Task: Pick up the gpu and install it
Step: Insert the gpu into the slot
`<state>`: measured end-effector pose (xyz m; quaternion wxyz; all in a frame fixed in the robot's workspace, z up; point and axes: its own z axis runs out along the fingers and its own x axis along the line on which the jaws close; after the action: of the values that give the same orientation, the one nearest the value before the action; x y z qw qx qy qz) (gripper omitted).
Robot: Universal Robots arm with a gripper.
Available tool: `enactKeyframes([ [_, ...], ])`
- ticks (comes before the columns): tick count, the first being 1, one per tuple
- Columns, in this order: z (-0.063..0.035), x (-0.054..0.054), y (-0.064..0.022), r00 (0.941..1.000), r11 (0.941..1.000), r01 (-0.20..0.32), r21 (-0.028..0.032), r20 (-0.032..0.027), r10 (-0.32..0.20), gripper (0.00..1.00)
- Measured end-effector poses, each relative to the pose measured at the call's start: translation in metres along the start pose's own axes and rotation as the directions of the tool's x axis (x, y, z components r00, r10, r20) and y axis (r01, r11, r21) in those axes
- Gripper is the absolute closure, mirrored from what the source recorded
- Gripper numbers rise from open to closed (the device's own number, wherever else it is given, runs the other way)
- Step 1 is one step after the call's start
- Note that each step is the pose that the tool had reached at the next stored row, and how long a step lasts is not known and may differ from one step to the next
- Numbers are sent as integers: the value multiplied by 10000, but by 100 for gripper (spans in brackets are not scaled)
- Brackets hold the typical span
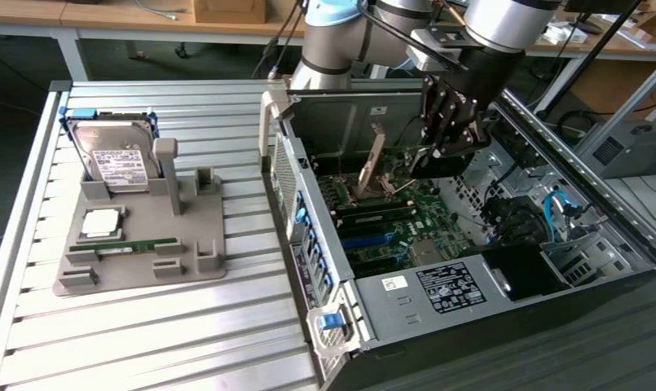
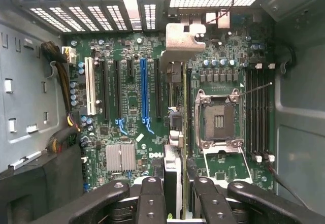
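Observation:
The gpu [image 2: 174, 127] hangs edge-on inside the open computer case [image 1: 305, 244], above the motherboard [image 2: 117, 97]. It sits between the blue slot [image 2: 143, 89] and the bare CPU socket [image 2: 218, 117]. Its pale metal bracket [image 2: 185, 38] points toward the case's rear panel. My gripper [image 2: 175, 183] is shut on the card's upper edge, with a black finger [image 2: 150, 198] on either side. In the exterior view the gripper [image 1: 442, 159] reaches down into the case, and the card's bracket end [image 1: 373, 159] stands tilted just in front of the rear wall.
On the slatted table at the exterior view's left, a grey fixture [image 1: 208, 265] holds a hard drive [image 1: 116, 159], a CPU [image 1: 99, 221] and a RAM stick [image 1: 132, 244]. In the case, the power supply [image 1: 447, 289] and cables [image 1: 523, 220] crowd the near end.

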<state>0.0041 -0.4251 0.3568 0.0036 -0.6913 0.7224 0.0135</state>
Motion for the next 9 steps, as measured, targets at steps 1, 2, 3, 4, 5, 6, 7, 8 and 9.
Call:
enactKeyframes([
  [1, 5, 2, 0, 10000, 10000, -20, 0, 0, 20, 73],
  [2, 10, 6, 0, 10000, 10000, -34, 0, -1, 34, 73],
  [3, 15, 10, -1, 10000, 10000, -40, 0, -2, 40, 73],
  [4, 20, 16, -1, 10000, 10000, -42, 1, 0, 42, 73],
  [5, 24, 22, -1, 10000, 10000, -42, 1, -1, 42, 73],
  [6, 28, 31, -1, 10000, 10000, -43, 1, 0, 43, 73],
  [7, 30, 38, -2, 10000, 10000, -43, 1, -1, 43, 73],
  [8, 32, 45, -1, 10000, 10000, -43, 1, -1, 43, 73],
  [9, 35, 52, 0, 10000, 10000, -43, 1, -1, 43, 73],
])
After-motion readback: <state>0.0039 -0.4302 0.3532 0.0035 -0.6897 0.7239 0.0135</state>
